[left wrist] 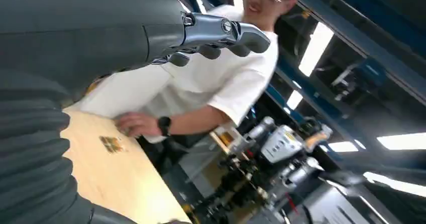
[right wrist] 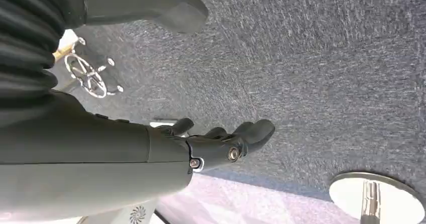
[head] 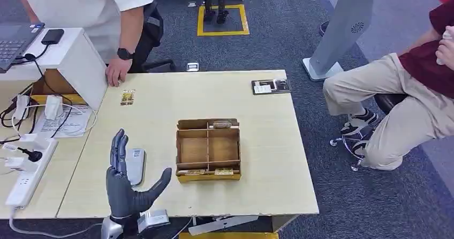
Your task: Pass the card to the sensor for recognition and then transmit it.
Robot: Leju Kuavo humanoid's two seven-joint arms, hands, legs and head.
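At the counter's (head: 267, 191) near edge we hold our left hand (head: 127, 183) raised, fingers spread, gripping nothing. Just beyond it the grey sensor (head: 135, 165) lies near the left edge. Mid-counter sits a cardboard divided box (head: 208, 149). The card (head: 127, 97) lies at the far left corner, beside a person's hand (head: 116, 73). Our right hand (right wrist: 221, 143) hangs over carpet, fingers loose, empty.

The left hand (left wrist: 201, 35) reaches out empty, fingers (left wrist: 251, 37) extended. Beyond it a person in a white shirt (left wrist: 221, 78) rests a hand (left wrist: 133, 124), wristwatch (left wrist: 164, 125) on, on the wooden table (left wrist: 125, 179) near a small card (left wrist: 111, 143).
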